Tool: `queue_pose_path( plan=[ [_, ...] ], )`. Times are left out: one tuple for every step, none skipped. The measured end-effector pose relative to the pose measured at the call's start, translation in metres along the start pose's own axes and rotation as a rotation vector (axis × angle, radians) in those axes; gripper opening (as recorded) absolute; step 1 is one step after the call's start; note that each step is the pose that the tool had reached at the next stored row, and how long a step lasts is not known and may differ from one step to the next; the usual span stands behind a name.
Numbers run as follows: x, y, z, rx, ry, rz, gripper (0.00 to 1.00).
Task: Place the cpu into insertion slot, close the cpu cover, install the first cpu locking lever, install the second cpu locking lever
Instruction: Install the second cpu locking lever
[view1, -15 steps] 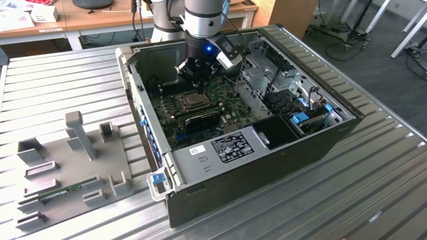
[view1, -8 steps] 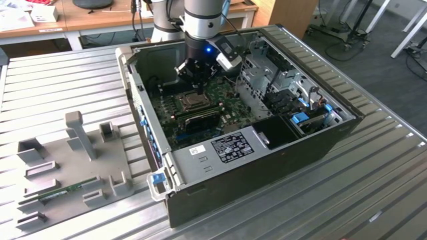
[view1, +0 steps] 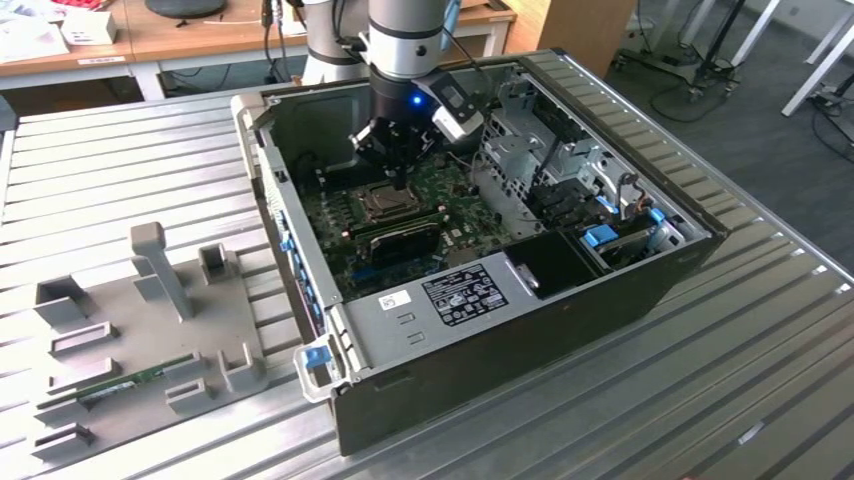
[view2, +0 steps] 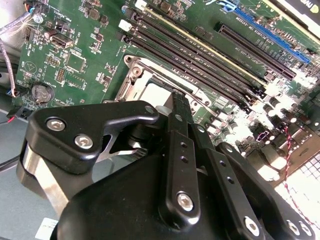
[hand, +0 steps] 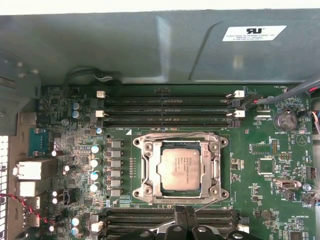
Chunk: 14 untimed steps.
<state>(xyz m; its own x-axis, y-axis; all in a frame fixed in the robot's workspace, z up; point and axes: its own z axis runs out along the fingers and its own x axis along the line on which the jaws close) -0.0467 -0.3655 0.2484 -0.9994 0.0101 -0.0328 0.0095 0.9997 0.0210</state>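
The cpu (hand: 180, 168), a silvery-tan square chip, lies flat in the insertion slot (hand: 218, 146) on the green board. The cpu cover (hand: 150, 169), a silvery frame, lies down around it, with the chip's face showing through its cut-out. Thin wire levers (hand: 175, 134) run along two sides of the socket. My gripper (hand: 185, 211) is shut and empty, its tips hovering at the socket's edge beside one lever. In the exterior view the gripper (view1: 396, 180) hangs inside the case just above the cpu (view1: 388, 203). In the second wrist view the black fingers (view2: 177, 112) partly hide the socket (view2: 135, 75).
The open computer case (view1: 534, 300) walls in the board on all sides. Long black memory slots (hand: 165, 107) flank the socket. A metal drive cage (view1: 534, 160) stands at the exterior view's right. A grey fixture plate (view1: 147, 330) lies on the table outside the case.
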Motion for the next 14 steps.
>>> queue_pose_path(
  plan=[
    [0.0, 0.0, 0.0002, -0.0001, -0.0001, 0.0, 0.1],
    [0.0001, 0.0, 0.0004, 0.0, -0.0001, 0.0, 0.1],
    [0.0001, 0.0, 0.0005, 0.0001, 0.0001, 0.0, 0.1],
    [0.0001, 0.0, 0.0007, 0.0001, 0.0, 0.0, 0.1],
    [0.0001, 0.0, 0.0008, 0.0002, 0.0001, 0.0, 0.1],
    [0.0002, 0.0, 0.0008, 0.0002, 0.0001, 0.0, 0.1],
    [0.0003, 0.0, 0.0008, 0.0001, 0.0, 0.0, 0.1],
    [0.0005, 0.0, 0.0009, 0.0001, 0.0, 0.0, 0.1],
    [0.0007, 0.0, 0.001, 0.0001, 0.0, 0.0, 0.1],
    [0.0007, 0.0, 0.0009, 0.0001, 0.0, 0.0, 0.1],
    [0.0007, -0.0001, 0.0009, 0.0002, 0.0001, 0.0, 0.1],
    [0.0008, 0.0, 0.001, 0.0002, 0.0001, 0.0, 0.1],
    [0.0008, 0.0, 0.001, 0.0002, 0.0001, 0.0, 0.1],
    [0.0009, 0.0, 0.0013, -0.0001, 0.0, 0.0, 0.1]
  ],
)
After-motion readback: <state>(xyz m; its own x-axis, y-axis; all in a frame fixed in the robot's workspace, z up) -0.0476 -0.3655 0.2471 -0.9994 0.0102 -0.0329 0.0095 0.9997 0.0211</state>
